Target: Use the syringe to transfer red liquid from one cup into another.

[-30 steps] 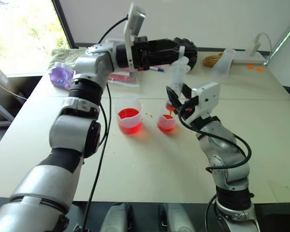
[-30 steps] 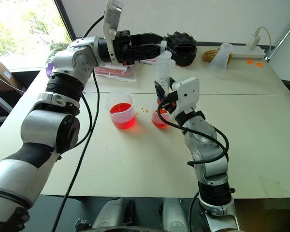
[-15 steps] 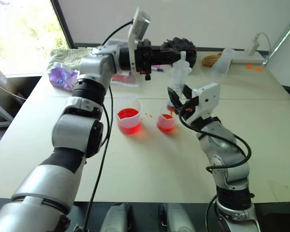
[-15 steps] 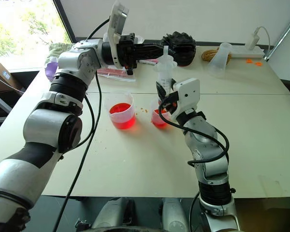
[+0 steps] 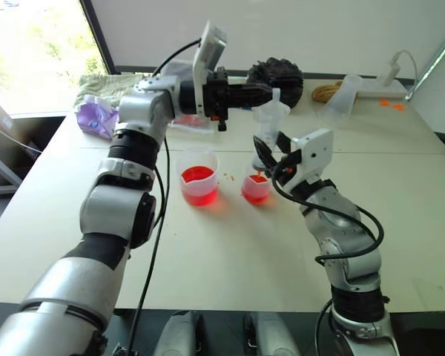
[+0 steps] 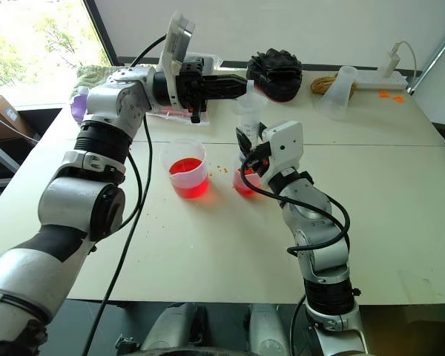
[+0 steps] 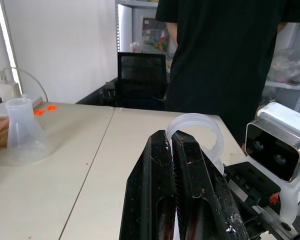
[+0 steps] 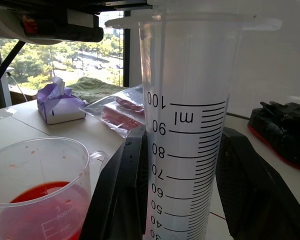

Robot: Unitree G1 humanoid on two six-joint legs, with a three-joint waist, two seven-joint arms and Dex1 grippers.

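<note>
The right gripper [image 5: 271, 157] has its two black fingers [image 8: 121, 200] clamped on the barrel of the syringe [image 8: 187, 125], holding it upright with its orange tip over the smaller cup [image 5: 256, 187], which carries a little red liquid [image 5: 256, 180]. The left gripper [image 5: 268, 91] reaches in level from the robot's left with its fingers [image 7: 190, 195] pressed flat together, lying on the top of the syringe's white plunger, whose round disc shows just beyond them. Just beside the smaller cup, toward the robot's left, stands the larger cup [image 5: 197, 176], partly full of red liquid. Farther back on the table [image 5: 400, 193] sit a clear flask [image 5: 341, 95], a black glove [image 5: 279, 74] and a purple tissue pack [image 5: 93, 117]. A person in a black top [image 7: 225, 60] stands beyond the table's edge.
</note>
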